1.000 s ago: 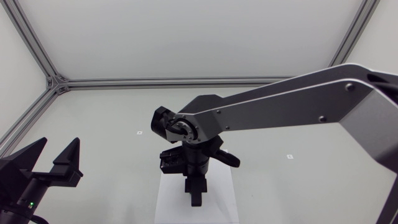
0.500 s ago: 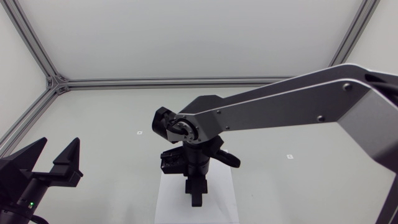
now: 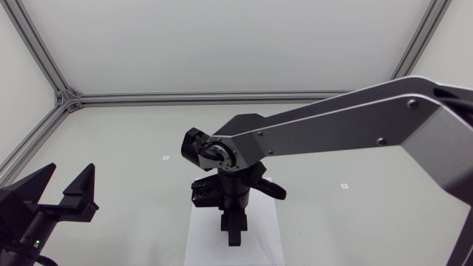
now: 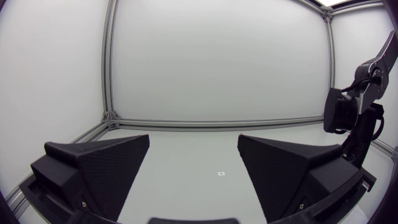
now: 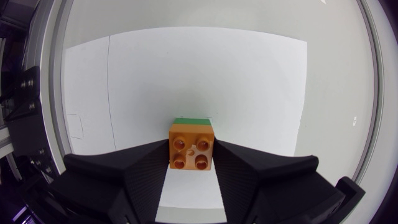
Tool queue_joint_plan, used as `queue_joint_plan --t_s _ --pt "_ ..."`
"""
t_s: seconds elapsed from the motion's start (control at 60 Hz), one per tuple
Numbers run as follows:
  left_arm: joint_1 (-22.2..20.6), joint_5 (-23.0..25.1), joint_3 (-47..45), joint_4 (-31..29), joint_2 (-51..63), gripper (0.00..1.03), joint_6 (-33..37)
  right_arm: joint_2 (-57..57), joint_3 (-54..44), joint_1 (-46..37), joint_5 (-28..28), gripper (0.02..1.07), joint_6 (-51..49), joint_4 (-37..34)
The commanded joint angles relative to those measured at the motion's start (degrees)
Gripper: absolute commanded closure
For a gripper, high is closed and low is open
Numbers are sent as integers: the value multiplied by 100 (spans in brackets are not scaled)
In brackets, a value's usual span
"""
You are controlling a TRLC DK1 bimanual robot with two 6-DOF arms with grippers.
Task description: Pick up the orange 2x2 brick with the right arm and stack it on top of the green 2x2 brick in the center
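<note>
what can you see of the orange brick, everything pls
The orange brick is a glossy plastic 2x2 block, its four round hollow studs facing the right wrist camera. It sits level between the fingers of the right tool, which press its two opposite sides. A strip of the green brick shows beyond its far edge, so it is above that brick; whether it is seated I cannot tell.

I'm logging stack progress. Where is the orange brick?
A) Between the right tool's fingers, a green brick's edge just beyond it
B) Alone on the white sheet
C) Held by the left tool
A: the right wrist view shows the orange brick clamped in the right tool, the green brick edging out beyond it; the left tool holds nothing.
</note>
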Motion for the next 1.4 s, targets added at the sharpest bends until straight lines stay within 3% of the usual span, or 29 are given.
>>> queue_joint_plan --t_s 0.0,0.217,0.367,0.6,0.917,1.183,1.383 --pt "14 25 -235 -84 -45 4 73 -69 -94 16 -26 55 24 -74" --pt "14 25 -235 -84 -45 4 73 -95 -94 16 -17 40 32 -74" --pt "14 25 -235 -84 -45 4 73 -139 -94 16 -8 6 32 -83" --pt "14 25 -235 -84 -45 4 73 -517 -68 -19 -26 6 41 -197" --pt "14 25 -235 -84 -45 4 73 -2169 -314 -151 -88 6 384 -417" --pt "14 25 -235 -84 -45 4 73 -3567 -850 -960 -35 6 867 -338" --pt "14 34 -235 -84 -45 4 73 -4454 -1483 -2155 53 6 999 49"
